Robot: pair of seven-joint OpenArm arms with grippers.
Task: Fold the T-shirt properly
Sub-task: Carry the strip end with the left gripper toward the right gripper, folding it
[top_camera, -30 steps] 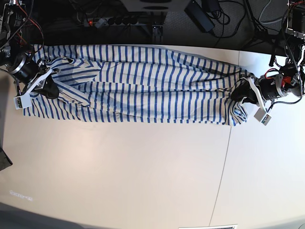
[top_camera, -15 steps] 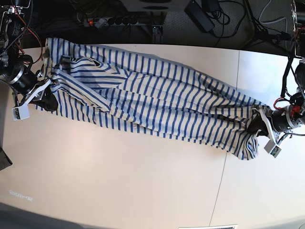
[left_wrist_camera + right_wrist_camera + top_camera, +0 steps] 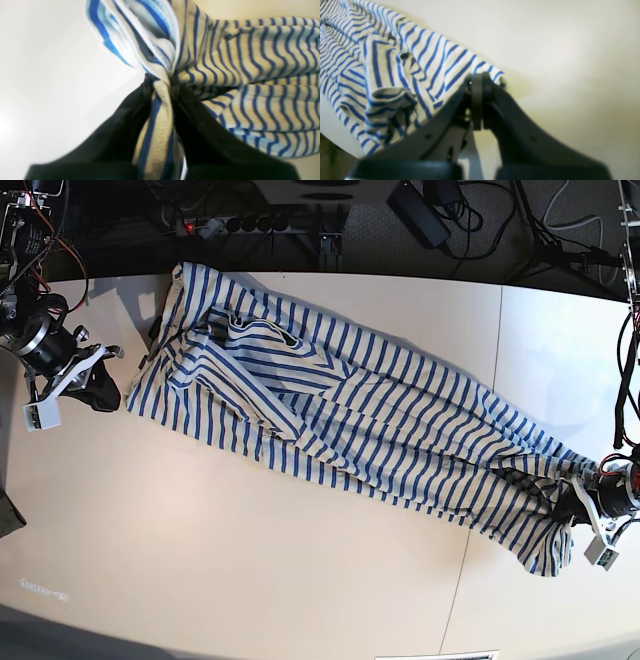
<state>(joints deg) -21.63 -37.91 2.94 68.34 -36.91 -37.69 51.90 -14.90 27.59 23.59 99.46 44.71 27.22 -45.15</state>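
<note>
The T-shirt (image 3: 340, 420) is white with thin blue stripes all over. It lies stretched in a long band on the table (image 3: 250, 560), running from far left down to near right. Its left end is broad and mostly flat, with a folded flap lying across it and some loose creases. Toward the right it narrows and bunches into thick lengthwise folds, ending in a crumpled knot of cloth near the right edge.

The left gripper (image 3: 590, 525), at the scene's near right, has that bunched end. In its wrist view the two dark jaws clamp a thick twist of striped cloth between them (image 3: 161, 82), and the fabric fans out beyond the tips.

The right gripper (image 3: 75, 375) sits at the far left, just beside the shirt's broad end. In its wrist view the jaws are pressed together (image 3: 476, 82), with the shirt's edge right at their tips. Whether any cloth is pinched there cannot be told; from the base view a narrow strip of table shows between the claw and the shirt.

A seam (image 3: 470, 510) in the table passes under the shirt's narrow part. Beyond the far edge lie a power strip (image 3: 240, 222) and dark cables
</note>
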